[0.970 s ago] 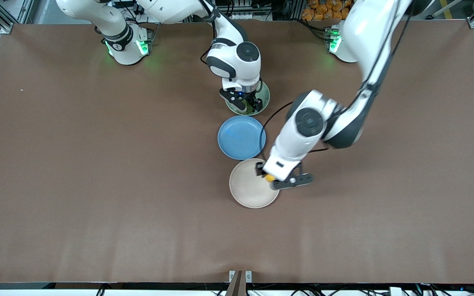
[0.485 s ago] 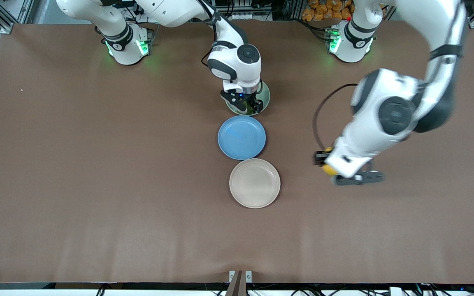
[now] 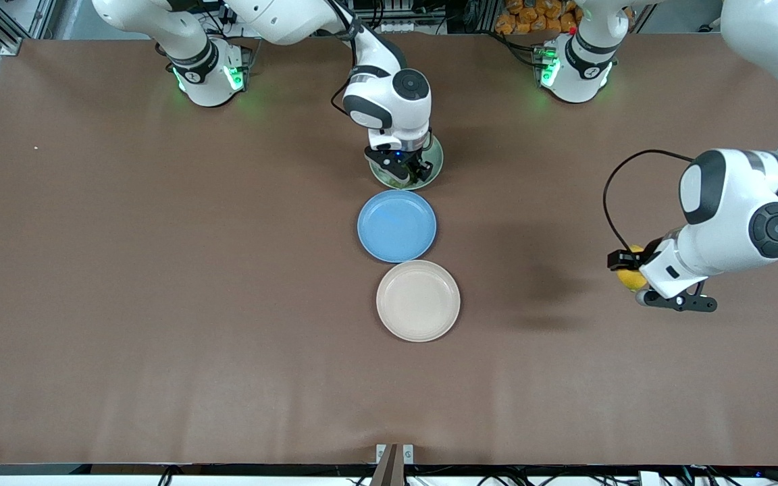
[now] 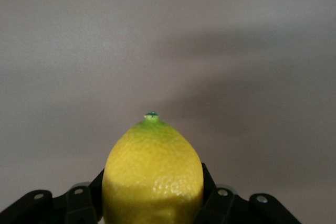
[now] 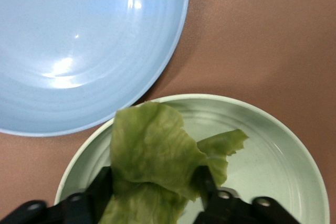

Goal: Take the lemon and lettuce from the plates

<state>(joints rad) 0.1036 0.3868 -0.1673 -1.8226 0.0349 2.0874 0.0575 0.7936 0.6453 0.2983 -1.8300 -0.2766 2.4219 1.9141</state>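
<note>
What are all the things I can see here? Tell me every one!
lemon: one, bright yellow with a green tip, held in the air over bare table toward the left arm's end.
lettuce: one, green leaf, on the mint plate.
mint plate: one, pale green, farthest from the front camera.
blue plate: one, blue, between the other two plates.
beige plate: one, cream, nearest the front camera.
table: one, brown.
left gripper: shut on the lemon.
right gripper: over the mint plate, closing on the lettuce.
</note>
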